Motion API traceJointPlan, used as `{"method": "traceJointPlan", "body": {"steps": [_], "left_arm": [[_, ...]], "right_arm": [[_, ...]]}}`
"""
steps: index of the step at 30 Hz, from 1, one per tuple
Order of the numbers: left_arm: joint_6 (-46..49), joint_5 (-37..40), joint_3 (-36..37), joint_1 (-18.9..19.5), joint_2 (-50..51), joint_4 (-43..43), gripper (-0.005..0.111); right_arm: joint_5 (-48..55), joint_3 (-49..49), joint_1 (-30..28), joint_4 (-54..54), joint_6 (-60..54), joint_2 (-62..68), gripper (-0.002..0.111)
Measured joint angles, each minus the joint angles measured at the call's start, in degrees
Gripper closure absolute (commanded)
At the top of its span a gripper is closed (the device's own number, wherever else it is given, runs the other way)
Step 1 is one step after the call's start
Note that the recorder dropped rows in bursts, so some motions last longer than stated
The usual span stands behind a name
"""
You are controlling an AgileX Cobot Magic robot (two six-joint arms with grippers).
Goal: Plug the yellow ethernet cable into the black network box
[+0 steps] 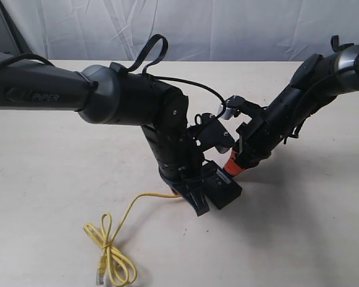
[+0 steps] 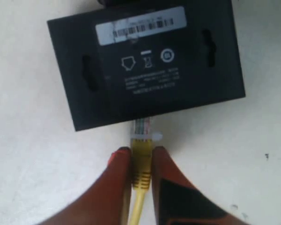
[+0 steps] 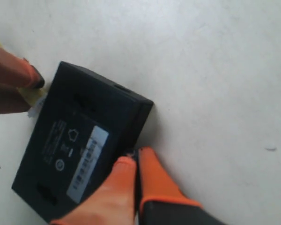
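Loops of the yellow cable (image 1: 112, 251) lie nearest to me on the table (image 1: 42, 179), at the front left, w/ a loose plug (image 1: 100, 276) at the end of the bundle. From the loops one strand runs away from me and to the right, to the left claw (image 2: 139, 151). This claw is clenched on the cable: its two orange fingers (image 2: 114, 187) squeeze the yellow sleeve just behind the other plug (image 2: 141, 130), which is clear plastic. The tip of that plug touches the side wall of the black box (image 2: 145, 70); if it sits fully in a socket I cannot tell. The box lies flat on the table, approx. in the middle, under both wrists, its white label (image 2: 140, 24) w/ barcode facing up. At the opposite side of the box is the right claw (image 3: 136, 155). Its fingers (image 3: 154, 178) are pressed together, only a thin dark line between them, and the tips touch the box edge near its middle; nothing is held between them as far as I see. Farther back the left arm (image 1: 42, 89) comes in from the left and the right arm (image 1: 323, 72) from the right. Behind them hangs a white cloth (image 1: 227, 30).
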Motion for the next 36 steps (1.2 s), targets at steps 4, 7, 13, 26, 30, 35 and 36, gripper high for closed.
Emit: {"method": "traceJointPlan", "body": {"steps": [4,7,13,26,30,35,36], "left_arm": [[-0.13,0.00,0.00,0.00,0.00,0.35,0.107],[-0.78,-0.12,0.00,0.00,0.00,1.77,0.107],[-3.54,-0.46,0.00,0.00,0.00,6.20,0.107],[-4.03,5.02,0.00,-0.77,0.00,6.30,0.107],[-4.14,3.67,0.00,-1.81,0.00,3.73,0.107],[-4.14,2.43,0.00,-1.91,0.00,1.92,0.107],[-4.43,2.16,0.00,-1.91,0.00,1.92,0.107]], "right_arm": [[0.00,0.00,0.00,0.00,0.36,0.00,0.109],[0.00,0.00,0.00,0.00,0.47,0.00,0.109],[0.10,0.00,0.00,0.11,0.60,0.00,0.109],[0.21,0.00,0.00,0.21,0.68,0.10,0.109],[0.35,0.00,0.00,0.21,0.68,0.10,0.109],[0.35,0.00,0.00,0.21,0.68,0.10,0.109],[0.35,0.00,0.00,0.21,0.68,0.10,0.109]]}}
